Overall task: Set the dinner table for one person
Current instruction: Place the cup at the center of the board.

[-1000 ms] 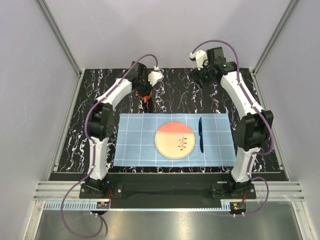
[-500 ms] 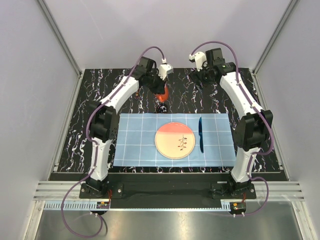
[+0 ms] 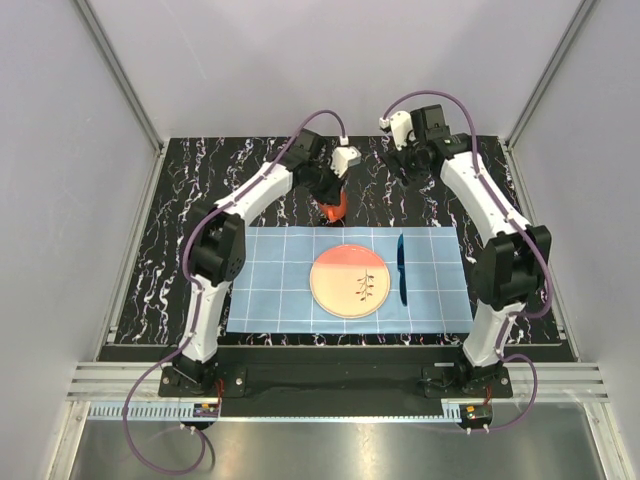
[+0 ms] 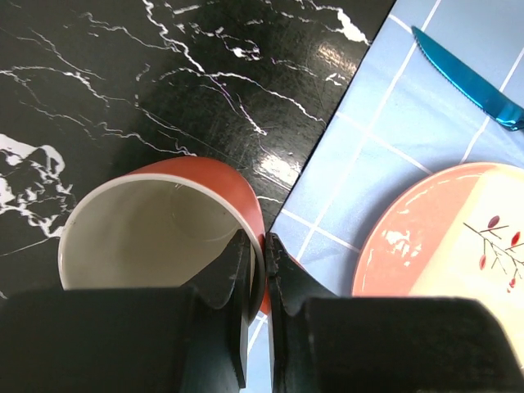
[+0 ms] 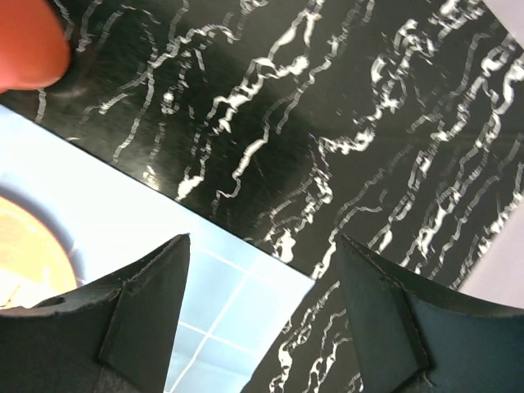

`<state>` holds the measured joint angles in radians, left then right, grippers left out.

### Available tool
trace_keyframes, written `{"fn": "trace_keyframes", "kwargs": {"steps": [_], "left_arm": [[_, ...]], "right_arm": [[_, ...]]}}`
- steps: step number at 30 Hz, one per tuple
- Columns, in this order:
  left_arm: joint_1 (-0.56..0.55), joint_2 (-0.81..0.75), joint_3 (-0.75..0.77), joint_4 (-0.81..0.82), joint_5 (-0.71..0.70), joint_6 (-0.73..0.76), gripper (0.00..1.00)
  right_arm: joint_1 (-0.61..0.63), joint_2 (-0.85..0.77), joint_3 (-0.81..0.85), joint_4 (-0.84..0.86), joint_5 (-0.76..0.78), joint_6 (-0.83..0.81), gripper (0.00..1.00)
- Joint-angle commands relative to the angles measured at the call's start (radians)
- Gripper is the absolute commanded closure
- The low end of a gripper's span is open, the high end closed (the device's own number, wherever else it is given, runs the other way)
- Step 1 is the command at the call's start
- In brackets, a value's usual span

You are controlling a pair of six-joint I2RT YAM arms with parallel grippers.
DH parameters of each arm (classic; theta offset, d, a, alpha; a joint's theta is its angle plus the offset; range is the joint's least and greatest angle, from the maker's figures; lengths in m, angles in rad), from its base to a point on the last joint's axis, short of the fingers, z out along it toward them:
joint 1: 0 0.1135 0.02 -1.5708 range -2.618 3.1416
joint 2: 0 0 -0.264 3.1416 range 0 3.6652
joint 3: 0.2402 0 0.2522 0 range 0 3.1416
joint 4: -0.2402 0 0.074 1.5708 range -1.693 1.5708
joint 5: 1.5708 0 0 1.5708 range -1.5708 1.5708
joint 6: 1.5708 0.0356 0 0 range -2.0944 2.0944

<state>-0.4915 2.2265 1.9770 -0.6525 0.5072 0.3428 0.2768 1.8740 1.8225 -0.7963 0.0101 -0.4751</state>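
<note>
Currently left end effector (image 4: 255, 244) pinches the red cup (image 4: 214, 175); right end effector (image 5: 262, 239) gapes empty.

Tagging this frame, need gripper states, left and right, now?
Left gripper: closed, pinching the wall of the red cup.
Right gripper: open, holding nothing.

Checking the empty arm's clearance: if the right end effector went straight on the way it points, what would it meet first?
Probably the bare dinner table, just past the edge of the blue mat. Nothing stands between it and the open right end effector. Depth is unclear, so the mat edge is possible.
</note>
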Motion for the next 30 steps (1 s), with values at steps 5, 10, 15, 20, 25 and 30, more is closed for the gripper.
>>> {"fn": "trace_keyframes", "kwargs": {"steps": [5, 10, 15, 20, 25, 30], "left_arm": [[-0.042, -0.021, -0.02, 0.076, -0.021, 0.033, 1.0], [-0.062, -0.018, -0.018, 0.076, -0.032, 0.045, 1.0], [-0.073, -0.01, -0.015, 0.07, -0.056, 0.053, 1.0], [-0.079, -0.007, -0.01, 0.067, -0.065, 0.05, 0.8], [-0.081, -0.004, -0.004, 0.065, -0.075, 0.051, 0.74], [-0.081, -0.001, 0.003, 0.065, -0.079, 0.056, 0.66]], "right_arm": [[-0.024, -0.153, -0.103, 0.147, 0.168, 0.032, 0.2], [-0.04, -0.18, -0.112, 0.157, 0.18, 0.053, 0.16], [-0.044, -0.194, -0.134, 0.157, 0.176, 0.053, 0.14], [-0.045, -0.202, -0.143, 0.161, 0.163, 0.056, 0.13], [-0.047, -0.199, -0.141, 0.161, 0.157, 0.058, 0.13], [-0.045, -0.199, -0.144, 0.161, 0.154, 0.058, 0.13]]}}
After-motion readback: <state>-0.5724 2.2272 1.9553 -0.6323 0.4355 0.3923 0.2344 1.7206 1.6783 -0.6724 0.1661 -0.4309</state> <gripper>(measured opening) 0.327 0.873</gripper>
